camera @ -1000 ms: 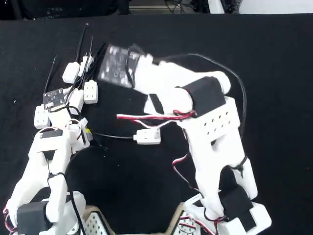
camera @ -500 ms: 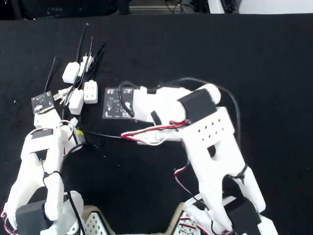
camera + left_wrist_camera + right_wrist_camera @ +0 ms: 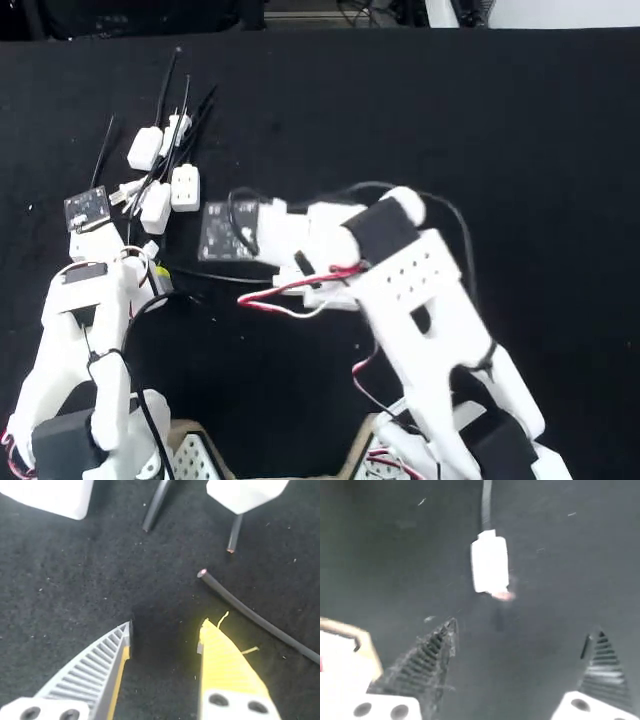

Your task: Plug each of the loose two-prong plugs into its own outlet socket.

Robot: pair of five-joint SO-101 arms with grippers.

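Note:
In the right wrist view a white outlet socket with a dark cord lies on the black mat, just ahead of my open right gripper. In the high view the right arm bends over the middle of the mat and covers that socket. A cluster of white plugs and outlet sockets with black cords sits at the far left. My left gripper rests part open on bare mat near that cluster, with nothing between its grey and yellow fingers; it also appears in the high view.
A loose black cable runs past the yellow finger. A white block and a white corded plug lie just beyond the left gripper. The right half of the black mat is bare.
The right arm has swung back from the cluster and lowered over the lone outlet socket at mid-table. The left arm drew slightly left, then held still.

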